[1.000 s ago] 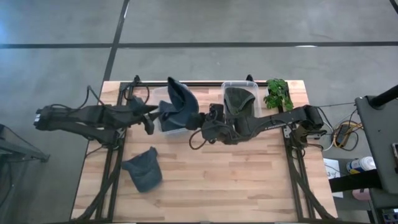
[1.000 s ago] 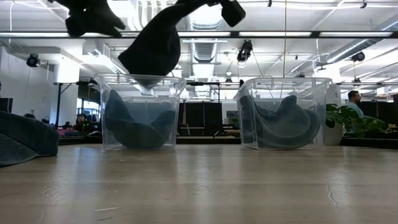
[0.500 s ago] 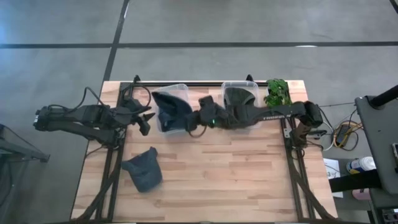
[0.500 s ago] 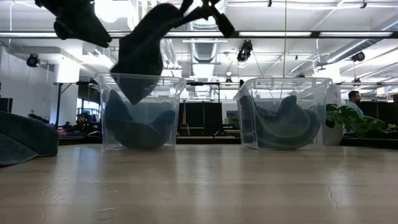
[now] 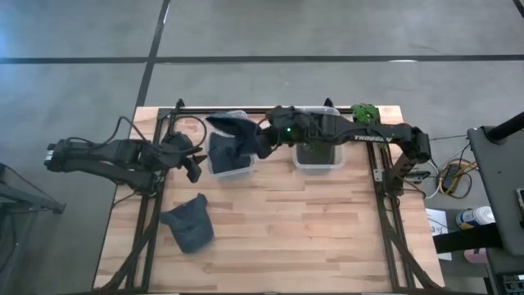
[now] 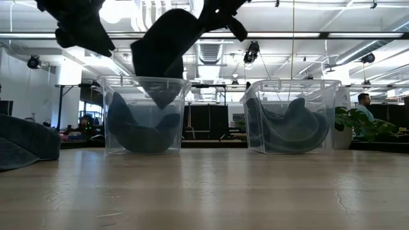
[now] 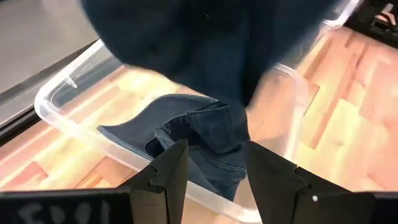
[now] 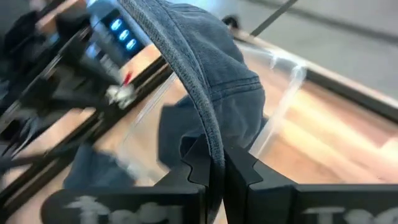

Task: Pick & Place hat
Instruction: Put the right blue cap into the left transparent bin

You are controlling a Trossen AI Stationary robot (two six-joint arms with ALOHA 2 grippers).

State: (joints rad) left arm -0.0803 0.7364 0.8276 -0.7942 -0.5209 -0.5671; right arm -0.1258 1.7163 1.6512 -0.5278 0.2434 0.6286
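In the low view the right hand (image 6: 220, 13) and left hand (image 6: 77, 25) run off the top edge, and a hat (image 6: 25, 144) on the table is cut by the left edge. In the left wrist view the hanging hat (image 7: 211, 43) is blurred, hiding the bin's (image 7: 56, 109) far rim

A dark hat (image 7: 205, 43) hangs above the clear bin (image 7: 81, 134), where a denim hat (image 7: 199, 140) lies; claw (image 7: 214, 168) fingers apart.
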